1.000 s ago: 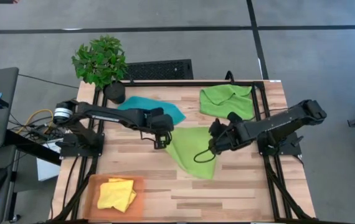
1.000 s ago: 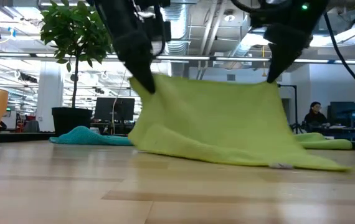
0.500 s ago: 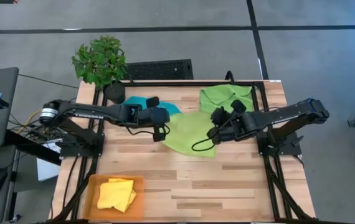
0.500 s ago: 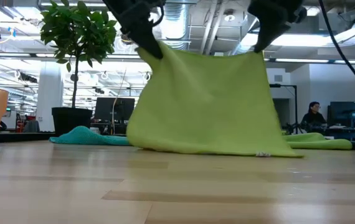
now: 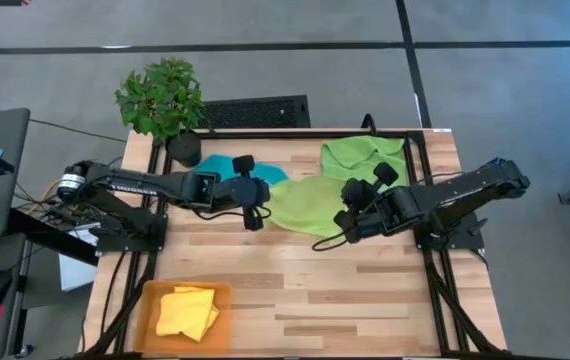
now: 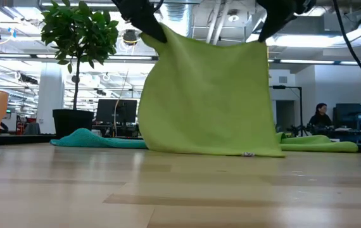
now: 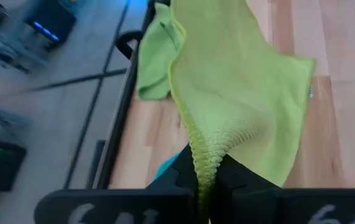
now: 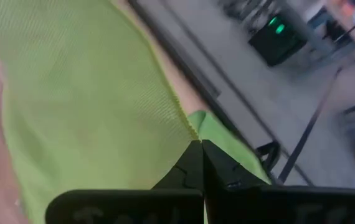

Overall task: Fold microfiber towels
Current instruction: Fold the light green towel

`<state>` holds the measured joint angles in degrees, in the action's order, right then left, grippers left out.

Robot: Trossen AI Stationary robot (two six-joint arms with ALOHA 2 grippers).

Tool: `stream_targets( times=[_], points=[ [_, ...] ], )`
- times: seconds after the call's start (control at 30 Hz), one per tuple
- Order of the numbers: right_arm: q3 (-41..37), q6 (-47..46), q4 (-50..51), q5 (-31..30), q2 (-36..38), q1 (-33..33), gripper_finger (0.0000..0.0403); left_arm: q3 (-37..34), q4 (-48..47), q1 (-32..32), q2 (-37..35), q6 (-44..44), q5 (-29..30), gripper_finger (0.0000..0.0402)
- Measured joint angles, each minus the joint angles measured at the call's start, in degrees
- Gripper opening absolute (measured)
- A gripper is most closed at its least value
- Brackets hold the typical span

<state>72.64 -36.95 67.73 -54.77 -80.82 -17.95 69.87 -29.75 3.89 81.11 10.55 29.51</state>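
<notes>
Lime-green microfiber towel (image 6: 209,95) is hanging above the table (image 6: 180,190), lower hem touching. Left hand (image 5: 252,216) is pinching one top corner, right hand (image 5: 345,222) the other. Keep corners level and taut while lowering forward.

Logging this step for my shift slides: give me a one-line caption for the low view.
Both claws hold a lime green towel up by its top corners, its bottom edge touching the wooden table.
</notes>
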Motion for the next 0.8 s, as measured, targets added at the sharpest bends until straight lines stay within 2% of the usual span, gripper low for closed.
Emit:
stream_targets(
  times=[0.2,0.43,0.53,0.67,0.8],
  points=[
    [0.0,-0.04,0.83,-5.79,0.0,-0.33,0.0011,0.02,2.52,0.54,-0.82,2.92,6.61,0.0],
    [-0.02,0.04,1.26,-13.74,-0.02,2.56,0.0011,0.35,8.68,-1.21,-1.32,9.43,11.65,0.0],
    [-0.02,0.06,1.27,-15.84,-0.02,3.4,0.0011,1.8,9.92,-1.45,-1.53,10.14,11.89,0.0],
    [-0.02,0.7,1.26,-15.2,-0.02,2.06,0.0011,2.67,7.6,-0.15,-1.56,9.31,11.23,0.0],
    [-0.02,0.72,1.22,-9.28,-0.02,-1.11,0.0011,2.78,-1.24,1.15,-1.5,2.59,5.16,0.0]
  ],
)
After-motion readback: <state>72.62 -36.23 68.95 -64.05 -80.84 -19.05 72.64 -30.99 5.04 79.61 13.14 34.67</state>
